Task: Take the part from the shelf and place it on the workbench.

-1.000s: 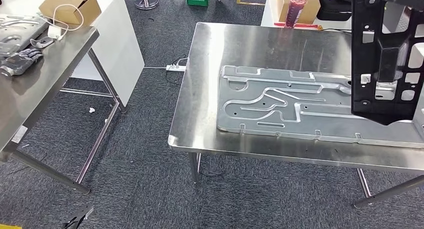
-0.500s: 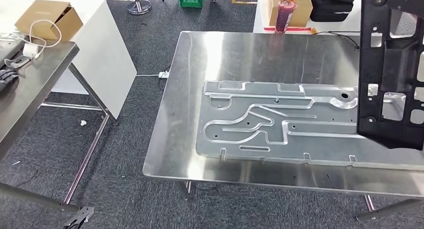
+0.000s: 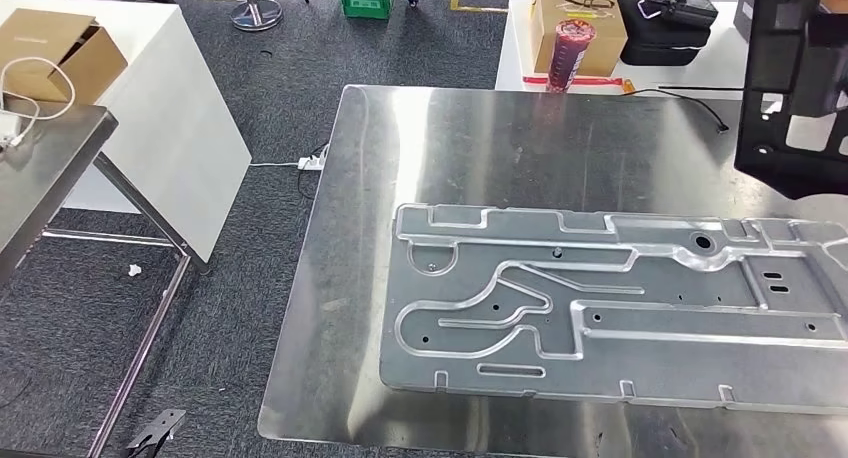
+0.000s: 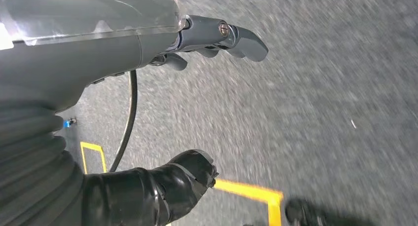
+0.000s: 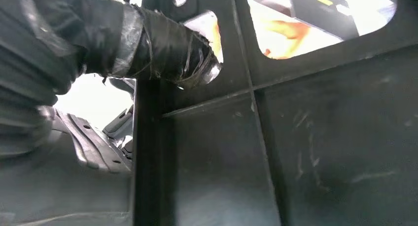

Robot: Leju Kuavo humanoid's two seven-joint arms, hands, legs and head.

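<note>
Head view: you're mid-carry; the black part [image 3: 790,88] hangs above the counter [image 3: 480,148], higher beyond the silver plate [image 3: 620,308] than before. Lower it next.
Left wrist view: your left hand [image 4: 197,102] is spread, empty.
Right wrist view: your right hand [image 5: 162,48] grips the part.

Right hand [image 5: 162,48] gripping part [image 5: 305,152], thumb wrapping over rib. Left hand [image 4: 148,102] hanging empty, fingers apart.

The black part [image 3: 790,88] runs off the picture's top and right edges. The silver panel [image 3: 620,308] is cut off at the right, and the floor [image 4: 320,112] under the left hand [image 4: 148,53] is blurred.
</note>
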